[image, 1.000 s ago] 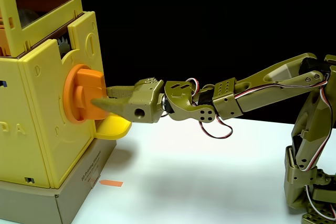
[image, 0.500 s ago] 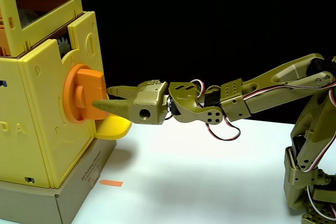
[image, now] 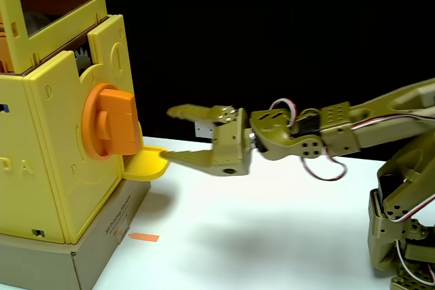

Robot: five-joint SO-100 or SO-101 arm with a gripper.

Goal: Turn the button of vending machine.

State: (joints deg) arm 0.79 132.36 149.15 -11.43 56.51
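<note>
Here, in the fixed view: olive gripper [image: 168,134] spread wide, jaws apart, pinching nothing, hanging clear to the right of the button [image: 111,121]. Orange button mounted on the right-facing side of the yellow vending machine [image: 47,147], bar upright. Lower fingertip just beside the yellow tray [image: 145,163] under the knob. Machine on a grey cardboard base [image: 102,249], at the left of the white table [image: 258,236].

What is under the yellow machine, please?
The machine stands on a grey cardboard base, which rests on the white table. An orange strip lies beside the base. Anything between machine and base is covered.
</note>
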